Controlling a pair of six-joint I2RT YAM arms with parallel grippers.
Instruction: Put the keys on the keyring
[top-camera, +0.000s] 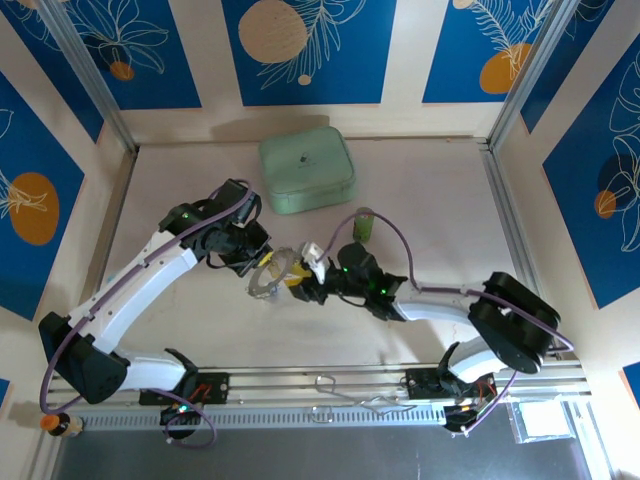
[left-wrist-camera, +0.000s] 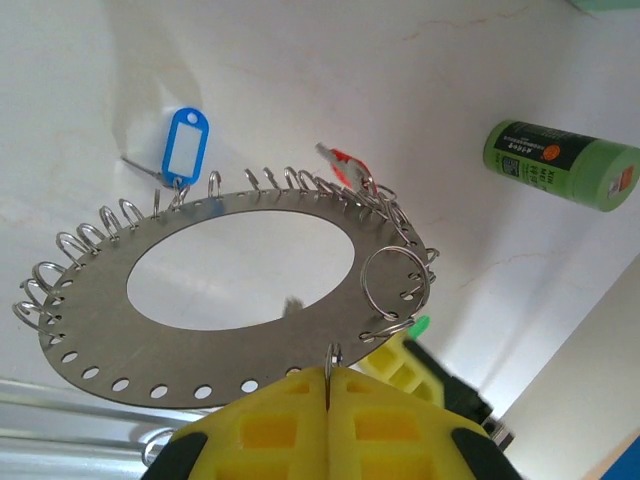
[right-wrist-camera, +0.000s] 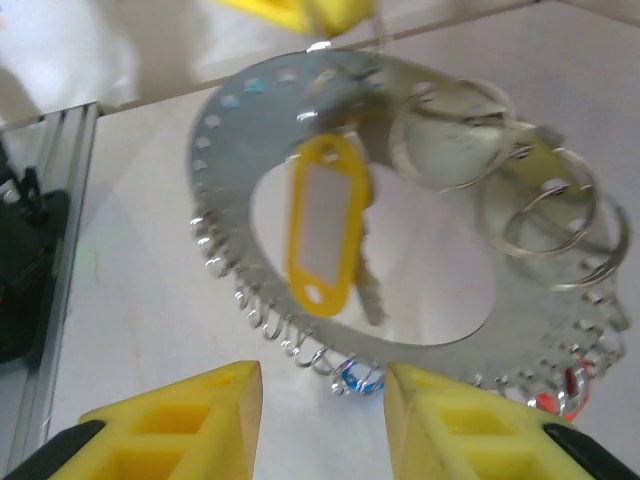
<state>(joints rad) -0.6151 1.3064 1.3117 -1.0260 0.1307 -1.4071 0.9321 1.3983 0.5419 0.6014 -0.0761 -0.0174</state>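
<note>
1. Left pincer (left-wrist-camera: 328, 385) is clamped on the keyring (left-wrist-camera: 100, 300) at its 6 o'clock rim: a flat perforated steel disc with a hollow centre and loop-fringed edge.
2. Right pincer (right-wrist-camera: 322, 382) is part open and empty, facing the glossy yellow key (right-wrist-camera: 322, 225).
3. Blue key (left-wrist-camera: 186, 148) hangs at 11 o'clock, red key (left-wrist-camera: 340, 160) at 1.

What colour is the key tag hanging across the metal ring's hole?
The key tag is yellow, with a pale window; best seen in the right wrist view.
</note>
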